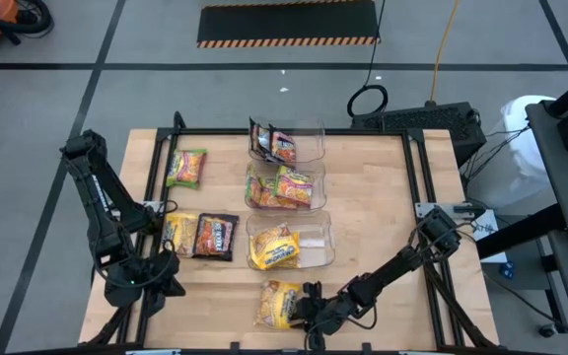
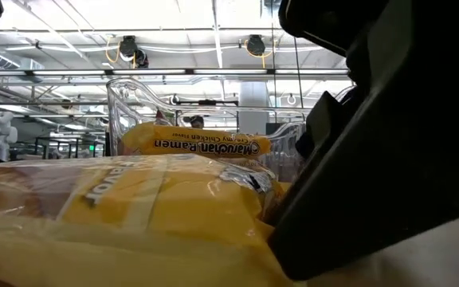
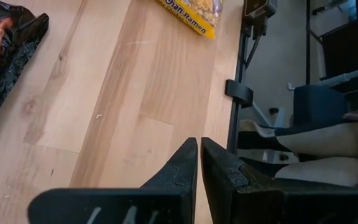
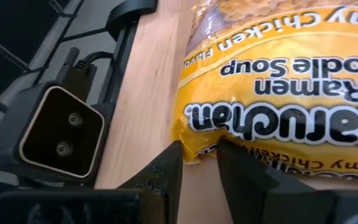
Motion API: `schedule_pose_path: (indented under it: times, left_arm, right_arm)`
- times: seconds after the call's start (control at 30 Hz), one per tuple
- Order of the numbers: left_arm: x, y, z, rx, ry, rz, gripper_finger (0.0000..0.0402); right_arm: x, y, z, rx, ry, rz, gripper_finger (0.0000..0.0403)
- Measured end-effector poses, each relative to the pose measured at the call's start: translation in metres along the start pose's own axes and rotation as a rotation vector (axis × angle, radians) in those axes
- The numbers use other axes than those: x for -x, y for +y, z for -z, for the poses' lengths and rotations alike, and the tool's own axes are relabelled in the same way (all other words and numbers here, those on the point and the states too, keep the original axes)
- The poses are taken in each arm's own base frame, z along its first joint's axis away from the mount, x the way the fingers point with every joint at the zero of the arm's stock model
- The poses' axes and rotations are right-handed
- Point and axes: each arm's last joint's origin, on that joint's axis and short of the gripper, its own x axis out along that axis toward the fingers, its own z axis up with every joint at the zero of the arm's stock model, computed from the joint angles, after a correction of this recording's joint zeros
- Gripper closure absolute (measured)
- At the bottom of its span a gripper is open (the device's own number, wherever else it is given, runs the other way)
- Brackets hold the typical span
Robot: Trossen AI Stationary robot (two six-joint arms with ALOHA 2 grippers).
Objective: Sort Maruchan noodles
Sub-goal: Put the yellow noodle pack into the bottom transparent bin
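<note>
Ceiling strip lights are flooding the low view from above, washing out the upper background while the nearest yellow packet is blurring out of focus. Beyond the right gripper's fingertips, the glossy wrapper is catching soft glare; ahead of the left gripper's fingertips, the pale table is showing evenly lit, with faint shadows.

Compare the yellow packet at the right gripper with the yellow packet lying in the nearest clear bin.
The yellow packet at the right gripper lies on the bare table near its front edge; the yellow packet in the bin rests inside the clear bin. The right gripper has its fingers either side of the first packet's corner; nothing touches the binned one. Both are yellow Maruchan ramen packets, lying flat.
</note>
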Motion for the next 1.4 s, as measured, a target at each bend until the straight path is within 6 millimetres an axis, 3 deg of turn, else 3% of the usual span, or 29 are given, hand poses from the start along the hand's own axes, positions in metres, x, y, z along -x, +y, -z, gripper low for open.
schedule_pose_path:
  times: [0.33,0.6,1.0,1.4]
  left_arm:
    - [0.000,-0.005,-0.001,0.041,-0.009,0.051,0.0376]
    - [-0.005,-0.011,-0.001,0.041,-0.027,0.077,0.0376]
    - [-0.063,-0.019,0.005,-0.075,-0.061,-0.010,0.0376]
    - [-0.127,-0.031,-0.007,-0.044,-0.187,0.119,0.0376]
  right_arm:
    - [-0.003,-0.007,-0.010,-0.011,-0.080,0.029,0.0394]
    - [-0.002,-0.005,-0.009,-0.063,-0.070,0.006,0.0401]
    - [-0.001,-0.001,-0.014,-0.047,-0.100,-0.059,0.0403]
    - [-0.001,0.000,-0.013,-0.021,-0.084,-0.078,0.0403]
